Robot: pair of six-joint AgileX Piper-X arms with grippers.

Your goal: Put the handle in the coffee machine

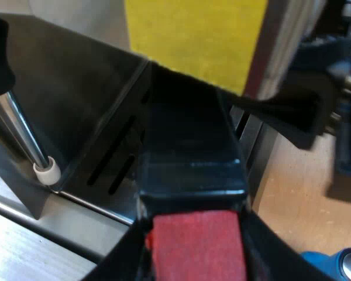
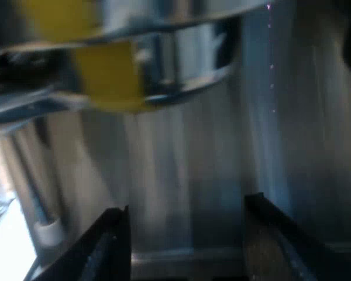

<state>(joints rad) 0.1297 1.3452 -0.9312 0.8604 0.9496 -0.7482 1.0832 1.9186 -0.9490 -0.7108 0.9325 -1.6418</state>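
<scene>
Step in hand: bringing the handle (image 1: 187, 152) up to the coffee machine (image 1: 93, 99); not locked in yet. My left gripper (image 1: 194, 260) is clamped on the handle near its red end (image 1: 196, 237). A black finger sits on each side of the red part, and the dark length runs away from the fingers toward the machine. The handle's far tip is near the slotted drip tray (image 1: 114, 155) and under the yellow label (image 1: 193, 41). The metal cup end is hidden behind the dark grip, so I can't tell how close it is to its socket. The steam pipe (image 1: 23, 134) with its white tip stands just beside the tray, apart from the handle.

My right gripper (image 2: 184, 246) faces the machine's steel front (image 2: 181, 175). Its fingers (image 2: 108, 249) are apart, with nothing between them. A metal ring (image 2: 187, 76) hangs above; my guess is that's the socket.

Next move, as I judge it: raise the cup end under that ring, seat it flush, then swing the handle sideways to lock. Keep clear of the steam pipe.

A blue thing (image 1: 333, 266), maybe the tamper, sits on the wooden table (image 1: 292, 199), well apart.
</scene>
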